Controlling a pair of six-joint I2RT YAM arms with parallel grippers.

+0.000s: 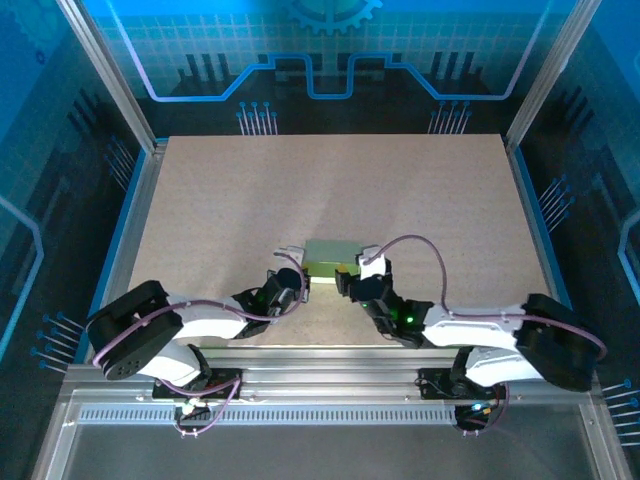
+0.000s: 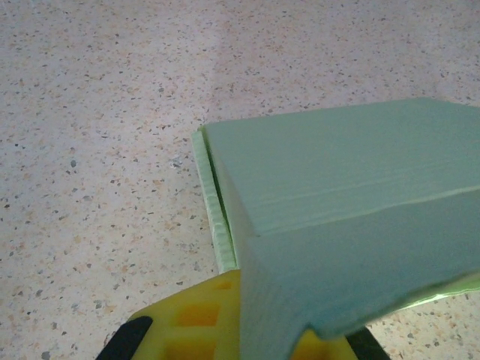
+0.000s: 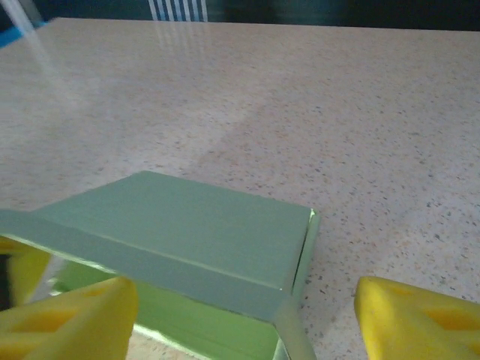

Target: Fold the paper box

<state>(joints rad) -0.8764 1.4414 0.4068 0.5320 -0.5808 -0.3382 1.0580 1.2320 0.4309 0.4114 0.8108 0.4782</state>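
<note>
Right wrist: box (image 3: 187, 240) within end effector (image 3: 247, 324)

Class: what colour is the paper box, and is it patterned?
The paper box is plain pale green, unpatterned; the right wrist view shows it best.

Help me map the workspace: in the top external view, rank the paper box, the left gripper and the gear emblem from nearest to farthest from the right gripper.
1. paper box: right at the right gripper, just ahead of its jaws.
2. left gripper: to the left, at the box's other end.
3. gear emblem: farthest by a wide margin, at the top middle of the view.
</note>
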